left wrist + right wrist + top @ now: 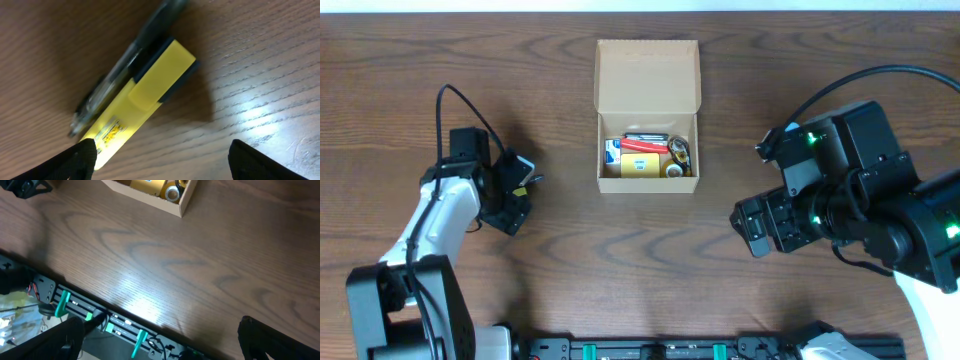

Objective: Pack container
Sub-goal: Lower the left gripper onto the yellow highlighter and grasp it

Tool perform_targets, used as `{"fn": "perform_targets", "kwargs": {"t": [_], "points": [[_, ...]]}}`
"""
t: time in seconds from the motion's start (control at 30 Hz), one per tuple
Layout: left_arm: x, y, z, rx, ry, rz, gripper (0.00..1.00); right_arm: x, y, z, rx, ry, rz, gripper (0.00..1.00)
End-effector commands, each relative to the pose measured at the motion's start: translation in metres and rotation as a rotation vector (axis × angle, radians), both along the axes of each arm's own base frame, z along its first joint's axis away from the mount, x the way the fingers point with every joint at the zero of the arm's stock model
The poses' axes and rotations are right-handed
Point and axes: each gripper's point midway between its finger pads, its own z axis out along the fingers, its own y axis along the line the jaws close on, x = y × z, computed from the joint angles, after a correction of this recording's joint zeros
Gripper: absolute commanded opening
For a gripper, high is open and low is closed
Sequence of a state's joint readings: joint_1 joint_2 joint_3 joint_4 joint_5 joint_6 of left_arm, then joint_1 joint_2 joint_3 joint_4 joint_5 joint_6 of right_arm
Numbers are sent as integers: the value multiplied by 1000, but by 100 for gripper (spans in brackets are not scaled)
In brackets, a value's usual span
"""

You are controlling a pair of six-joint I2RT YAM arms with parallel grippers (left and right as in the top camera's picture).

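Near edge: black rail (100,315) w/ green clips (62,302) runs along the front of the dark wood tabletop (620,270). R pincer (170,342) hangs over bare wood just in from that rail, right-of-centre; both dark fingertips (65,340) sit at the bottom corners of the wrist view, spread about as wide as they go, nothing btwn them, nothing held. L pincer (159,162) is over on the left side, roughly level w/ the container's front wall, low above the wood. It is also wide apart w/ tips at the two bottom corners and has no grip on anything. Under it lies a yellow highlighter (145,95), flat on the wood, diagonal, w/ a dark cap and clip; its lower end w/ printed label is just beside the L-hand fingertip, contact can't be told. A clear-barrel pen (120,65) lies alongside the highlighter, parallel and touching it along the upper-left side. Farther back, mid-tabletop towards the far edge: the container (648,185), a tan cardboard box, well apart from both arms. Its flap lid (647,75) is open, folded back to the far side w/ plain inner face up. Inside, packed close: blue-and-white item (612,150) at left, red item (642,146) centre-back, yellow item (642,166) centre-front, tape roll (674,170) in the front-right corner. A dark item behind the roll is too small to ID.
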State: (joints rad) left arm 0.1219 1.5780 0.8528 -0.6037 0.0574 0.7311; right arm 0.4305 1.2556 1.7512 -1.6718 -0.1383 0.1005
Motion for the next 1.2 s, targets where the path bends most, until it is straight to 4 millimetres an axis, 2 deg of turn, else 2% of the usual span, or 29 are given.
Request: {"fn": "perform_targets", "kwargs": {"t": [0.0,0.4,0.8,1.0,1.17], "points": [[-1,-3,-6,-22,10,-11,85,1,-2,0,-6,-5,5,99],[-2,-3,-25,-28,54,-10,84,1,-2,0,-6,-5,4,99],[12,-1,-24,-16,-2,-10,83,1,-2,0,-6,-5,5,99],[12,-1,-24,-16,-1,-10,78,1,-2,0,-6,-5,5,99],[12,0,-24,-11,0,-10,69,1,-2,0,-6,-5,5,99]]}}
